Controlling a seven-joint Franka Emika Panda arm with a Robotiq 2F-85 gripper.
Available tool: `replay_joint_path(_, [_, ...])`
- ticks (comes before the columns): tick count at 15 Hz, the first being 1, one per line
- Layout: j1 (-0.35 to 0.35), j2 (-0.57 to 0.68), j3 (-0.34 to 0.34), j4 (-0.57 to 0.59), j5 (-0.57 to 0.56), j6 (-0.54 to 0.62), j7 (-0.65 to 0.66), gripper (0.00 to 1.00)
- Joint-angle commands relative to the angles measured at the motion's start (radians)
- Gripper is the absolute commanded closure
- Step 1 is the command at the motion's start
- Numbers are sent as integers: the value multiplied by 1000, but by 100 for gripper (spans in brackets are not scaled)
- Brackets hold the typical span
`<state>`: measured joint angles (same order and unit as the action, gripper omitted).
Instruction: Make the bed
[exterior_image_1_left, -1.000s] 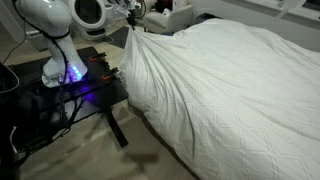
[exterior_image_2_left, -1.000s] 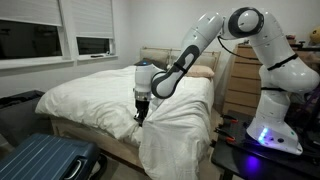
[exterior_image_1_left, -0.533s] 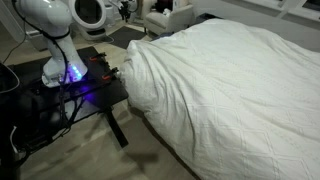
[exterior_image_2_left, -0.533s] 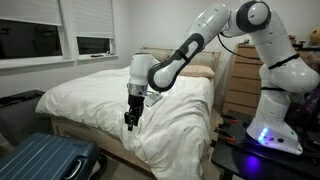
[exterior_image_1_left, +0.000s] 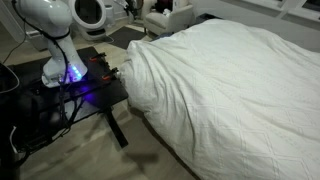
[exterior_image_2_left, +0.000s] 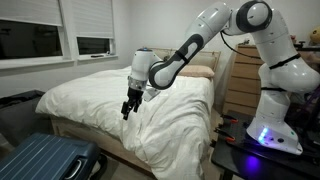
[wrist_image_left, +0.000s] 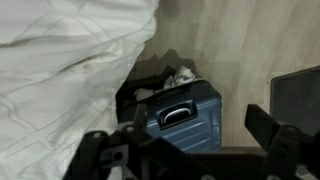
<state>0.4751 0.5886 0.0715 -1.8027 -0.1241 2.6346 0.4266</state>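
Jaws: My gripper (exterior_image_2_left: 126, 110) hung with its jaws spread wide and nothing held. In the wrist view only floor and a suitcase (wrist_image_left: 183, 115) showed through the gap.
Bed: The bed (exterior_image_2_left: 75, 100) lay off to one side of the jaws. Its duvet (exterior_image_2_left: 180, 125) sat to the side of the fingertips, and they were clear of it.
Long axis: It ran from the headboard (exterior_image_2_left: 152, 54), on the side of the jaws away from the suitcase, down to the foot on the suitcase side.
Heading: The head end pointed at the back wall and the foot end at the suitcase, which stood on the floor lower than the jaws and off the mattress corner.
Duvet lie: It was heaped in a thick fold to the side of the jaws nearest the table (exterior_image_1_left: 100, 95) and spilled over that edge.
Risk, slide: I judged the heaped fold could slump off the edge, since so much of its weight already hung there.
Risk, thin pinch: Closing on only the top layer could let the cloth slip out partway through a pull.
Risk, overpull: Dragging too hard along the long axis could bare the far side.
Risk, snag: Cloth swept towards the table could catch on the electronics there.
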Motion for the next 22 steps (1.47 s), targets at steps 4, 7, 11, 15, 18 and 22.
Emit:
replay_joint_path(4, [34,-64,-153,-79,-98,-44,128,0])
replay_joint_path(7, [1,-114,-163,-136,-97,-132,110,0])
replay_joint_path(11, [-63,-203,-148,-231,-113,-209,59,0])
replay_joint_path(15, [-150,-296,-132,-327,-147,-254,-39,0])
replay_joint_path(18, [-226,-344,-118,-388,-161,-277,-188,0])
replay_joint_path(22, [-330,-380,-95,-429,-149,-278,-444,0])
